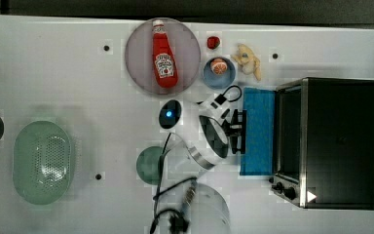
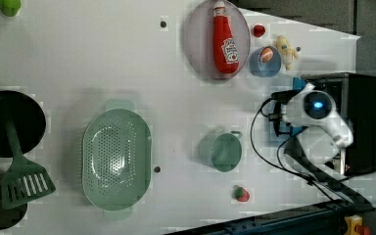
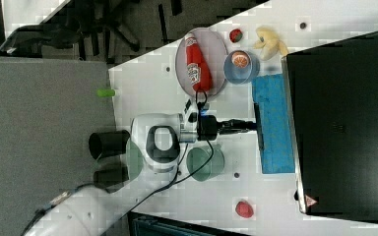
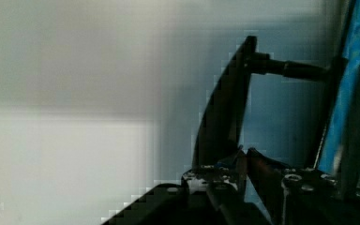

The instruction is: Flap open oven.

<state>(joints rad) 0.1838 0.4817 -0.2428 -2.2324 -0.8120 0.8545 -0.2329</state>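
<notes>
While the large boxy oven with black top and silver metal front frame sits at the top view's right edge of the white table, its blue-tinted glass door is only partly open, tilted toward the arm. The black gripper sits at the door's outer edge, on the dark bar handle; fingers pinched narrowly on that handle. Behind the gripper, past the white wrist, stands a green cup. To one side of the gripper: a grey round plate with a red ketchup bottle, and a blue bowl.

Left view: the white arm covers the gripper; the oven lies just beyond it. A pale green perforated colander sits well behind the arm.

Right view: gripper reaches level to the handle at the door's free edge, touching it; oven body beyond.

Wrist view: 2 dark fingers close on the handle bar, blue glass just beside.
</notes>
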